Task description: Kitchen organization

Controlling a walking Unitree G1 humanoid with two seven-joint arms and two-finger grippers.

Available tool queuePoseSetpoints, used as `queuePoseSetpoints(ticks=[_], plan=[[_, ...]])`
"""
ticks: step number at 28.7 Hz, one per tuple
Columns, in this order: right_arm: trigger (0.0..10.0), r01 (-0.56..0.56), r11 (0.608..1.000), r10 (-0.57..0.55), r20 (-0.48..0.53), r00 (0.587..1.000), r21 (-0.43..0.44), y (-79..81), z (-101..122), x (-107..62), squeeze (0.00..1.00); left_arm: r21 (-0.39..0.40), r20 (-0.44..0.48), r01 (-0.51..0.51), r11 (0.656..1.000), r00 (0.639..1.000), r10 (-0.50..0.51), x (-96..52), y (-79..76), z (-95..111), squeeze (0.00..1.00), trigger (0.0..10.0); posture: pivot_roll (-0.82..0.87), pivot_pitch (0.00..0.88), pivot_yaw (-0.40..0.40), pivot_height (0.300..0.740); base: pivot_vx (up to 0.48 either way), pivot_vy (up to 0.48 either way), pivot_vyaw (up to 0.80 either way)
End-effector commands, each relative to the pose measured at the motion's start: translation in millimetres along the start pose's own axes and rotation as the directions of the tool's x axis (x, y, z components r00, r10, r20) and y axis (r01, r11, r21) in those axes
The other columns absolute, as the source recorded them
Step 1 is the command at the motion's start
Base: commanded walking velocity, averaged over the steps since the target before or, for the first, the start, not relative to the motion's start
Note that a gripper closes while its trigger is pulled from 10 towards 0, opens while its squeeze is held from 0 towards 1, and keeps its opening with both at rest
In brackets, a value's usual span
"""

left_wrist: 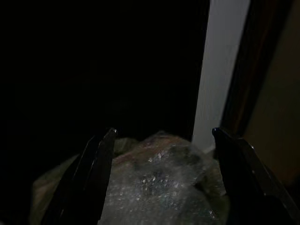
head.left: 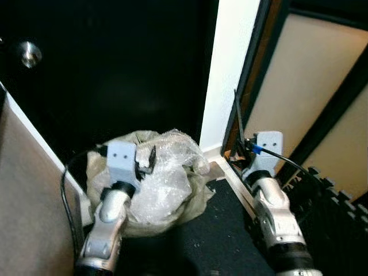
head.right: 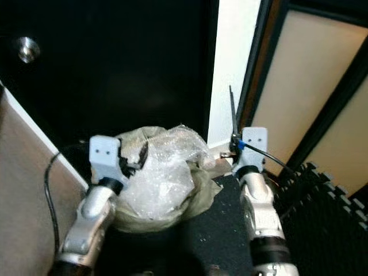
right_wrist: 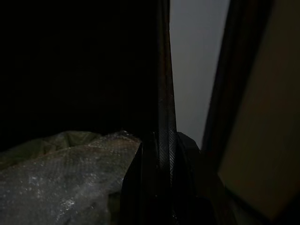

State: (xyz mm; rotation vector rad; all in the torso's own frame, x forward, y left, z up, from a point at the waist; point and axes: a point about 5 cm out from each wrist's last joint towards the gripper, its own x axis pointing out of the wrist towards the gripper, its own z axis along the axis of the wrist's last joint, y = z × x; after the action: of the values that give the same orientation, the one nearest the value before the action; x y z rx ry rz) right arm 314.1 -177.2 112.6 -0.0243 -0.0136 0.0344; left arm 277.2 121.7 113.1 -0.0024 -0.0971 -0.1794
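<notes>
The olive bag [head.left: 172, 213] stuffed with bubble wrap [head.left: 167, 172] sat on the floor before the dark door [head.left: 115, 69], looking light, soft and crinkly, best pinched at its rim; the left claw [left_wrist: 161, 178] gaped empty above it, the right claw [right_wrist: 164, 117] closed on a long, thin dark strip.

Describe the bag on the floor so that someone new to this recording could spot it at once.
Start at the black door with the round silver knob. On the floor at its foot, left of the white door frame, sits a slumped olive-tan bag. Crumpled clear bubble wrap spills from its top, and the left gripper hangs open over it.
</notes>
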Motion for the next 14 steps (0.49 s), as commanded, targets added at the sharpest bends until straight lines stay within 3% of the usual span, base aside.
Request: queuePoseSetpoints(ticks=[1,14], plan=[[10.0,-0.007,1.000,0.007,-0.003,1.000,0.004,0.7,-3.5,-1.5,0.00,0.022,-0.008,0.008,1.000,1.000,-0.008,-0.5,-1.7,-2.5,0.00,10.0,-0.03,0.039,0.018,0.740,0.000,0.000,0.00],[10.0,-0.051,0.999,0.051,0.003,0.999,-0.018,6.3,-1.9,0.7,0.00,0.021,-0.008,0.009,1.000,1.000,-0.009,1.8,-2.0,-2.7,0.00,10.0,-0.03,0.036,0.019,0.740,0.000,0.000,0.80]])
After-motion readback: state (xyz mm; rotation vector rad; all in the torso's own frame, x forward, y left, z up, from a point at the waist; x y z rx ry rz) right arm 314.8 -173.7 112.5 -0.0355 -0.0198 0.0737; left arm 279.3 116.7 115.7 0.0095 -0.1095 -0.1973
